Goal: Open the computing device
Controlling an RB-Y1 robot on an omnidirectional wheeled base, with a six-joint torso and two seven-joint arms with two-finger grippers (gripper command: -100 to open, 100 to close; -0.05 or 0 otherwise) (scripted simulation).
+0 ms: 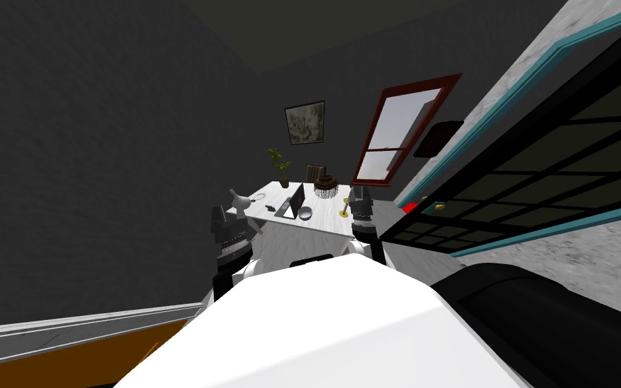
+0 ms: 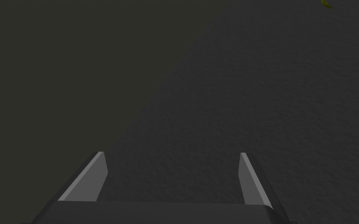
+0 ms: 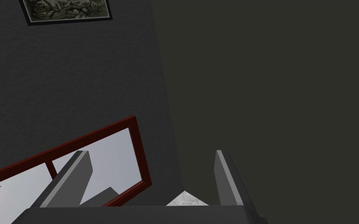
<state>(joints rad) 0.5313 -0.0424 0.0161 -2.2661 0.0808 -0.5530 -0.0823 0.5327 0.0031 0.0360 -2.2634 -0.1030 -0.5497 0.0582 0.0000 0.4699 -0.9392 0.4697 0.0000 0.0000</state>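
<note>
With left gripper (image 2: 171, 153) and right gripper (image 3: 150, 151) spread and empty, nearing the bench (image 1: 322, 219) was required before lifting the laptop (image 1: 295, 201) lid.

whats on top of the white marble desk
On the white desk: a dark laptop, grey bowl, potted green plant, dark round basket. My right arm covers one edge.

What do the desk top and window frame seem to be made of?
The white veined desk top looks like marble, by its grey veining, possibly printed. The dark red window frame looks like painted wood; its flat colour leaves that open.
</note>
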